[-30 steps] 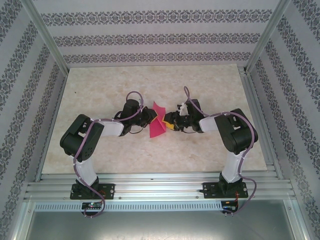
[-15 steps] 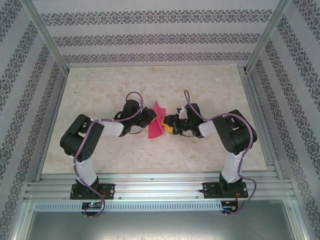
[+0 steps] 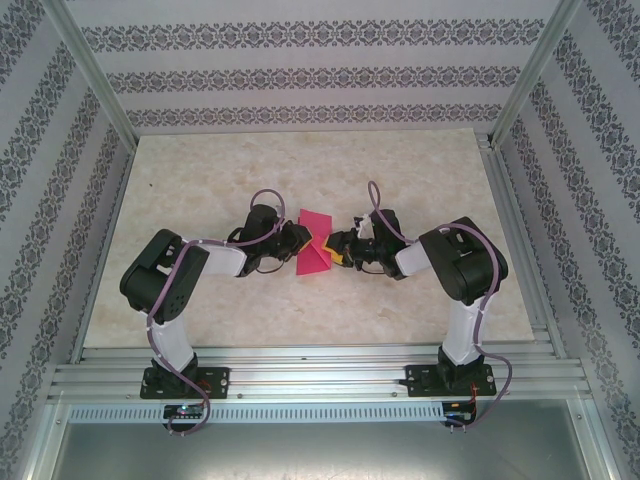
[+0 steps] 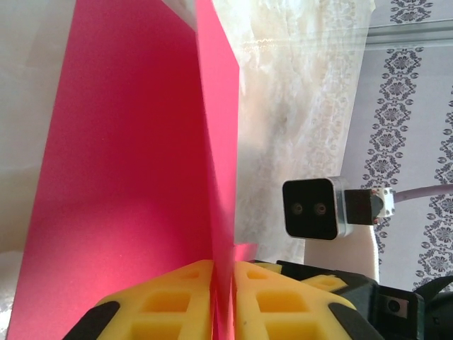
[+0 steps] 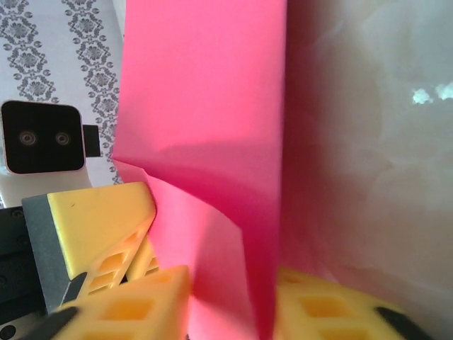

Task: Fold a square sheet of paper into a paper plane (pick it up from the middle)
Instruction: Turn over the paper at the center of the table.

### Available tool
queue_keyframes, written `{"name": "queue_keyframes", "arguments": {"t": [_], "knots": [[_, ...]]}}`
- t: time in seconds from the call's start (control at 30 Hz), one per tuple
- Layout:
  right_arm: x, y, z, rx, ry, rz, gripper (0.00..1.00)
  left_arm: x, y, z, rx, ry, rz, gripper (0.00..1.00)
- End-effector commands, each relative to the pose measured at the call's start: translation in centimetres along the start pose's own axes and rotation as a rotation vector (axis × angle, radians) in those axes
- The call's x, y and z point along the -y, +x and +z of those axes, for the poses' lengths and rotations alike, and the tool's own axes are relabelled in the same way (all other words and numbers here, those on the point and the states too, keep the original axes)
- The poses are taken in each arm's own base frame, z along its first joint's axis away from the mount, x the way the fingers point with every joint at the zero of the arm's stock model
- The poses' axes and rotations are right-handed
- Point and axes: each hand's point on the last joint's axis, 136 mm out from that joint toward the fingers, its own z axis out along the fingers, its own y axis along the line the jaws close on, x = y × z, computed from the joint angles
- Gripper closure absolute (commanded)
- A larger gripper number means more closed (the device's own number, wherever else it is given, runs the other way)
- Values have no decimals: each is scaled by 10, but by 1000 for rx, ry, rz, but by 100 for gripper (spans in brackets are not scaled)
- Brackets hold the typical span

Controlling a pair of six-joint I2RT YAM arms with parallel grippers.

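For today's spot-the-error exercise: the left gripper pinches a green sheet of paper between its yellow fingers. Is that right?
No: the sheet of paper is magenta-pink, not green, as the left wrist view shows. The left gripper does pinch it between its yellow fingers.

From above I see two matching machines. The left arm [image 3: 165, 285] and the right arm [image 3: 470, 265] both have chunky black joint housings joined by smooth white links, and each sits on a black base plate [image 3: 183, 380]. A lilac cable [image 3: 264, 190] loops along each one. On the wrist feeds, the left gripper [image 4: 223, 273] and the right gripper [image 5: 230, 283] have yellow fingers [image 4: 163, 304] moulded with open lattice pockets, set on black mounts. The right wrist camera [image 4: 310, 209] is a white box with a black face and two lenses.
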Motion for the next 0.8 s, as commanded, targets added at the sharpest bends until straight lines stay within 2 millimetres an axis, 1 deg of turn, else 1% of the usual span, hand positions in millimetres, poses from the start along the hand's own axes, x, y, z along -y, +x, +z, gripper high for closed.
{"name": "queue_keyframes", "arguments": {"t": [0.0,0.07,0.13,0.17,0.2,0.23,0.27,0.3,0.37,0.43,0.5,0.57,0.6,0.63,0.7,0.73,0.77], "knots": [[-1,-4,1,19,0,-39,74,-7,4,2,-2,-25,31,81],[-3,-2,2,5,-3,-52,77,-7,4,2,-1,-31,36,80],[-6,-3,2,7,-7,-62,83,-5,4,2,-5,-33,44,72],[-8,-3,1,6,-11,-68,84,-5,3,1,-3,-38,45,67],[-9,-3,-1,11,-14,-77,85,-3,1,-2,7,-40,54,66],[-12,-5,-4,22,-18,-90,90,-1,-2,-6,25,-46,69,64],[-14,-6,-7,26,-15,-105,93,0,-4,-11,37,-64,82,58],[-14,-6,-8,27,-5,-114,93,4,-6,-13,42,-70,97,57],[-16,-5,-10,17,19,-142,96,11,-7,-16,38,-70,123,56],[-15,-6,-13,19,59,-157,95,14,-11,-21,50,-76,130,50],[-21,-7,-21,32,95,-201,98,15,-16,-30,77,-79,131,49],[-28,-12,-36,60,198,-294,98,17,-25,-45,126,-93,139,46],[-29,-14,-46,67,278,-344,98,17,-29,-52,149,-105,143,46],[-33,-17,-59,82,383,-436,98,18,-34,-61,180,-123,150,46],[-32,-20,-89,94,629,-591,97,18,-43,-80,244,-173,169,45],[-37,-25,-104,105,744,-681,97,16,-48,-91,270,-209,173,44],[-36,-25,-118,86,873,-754,97,12,-54,-101,296,-253,168,44]]}}
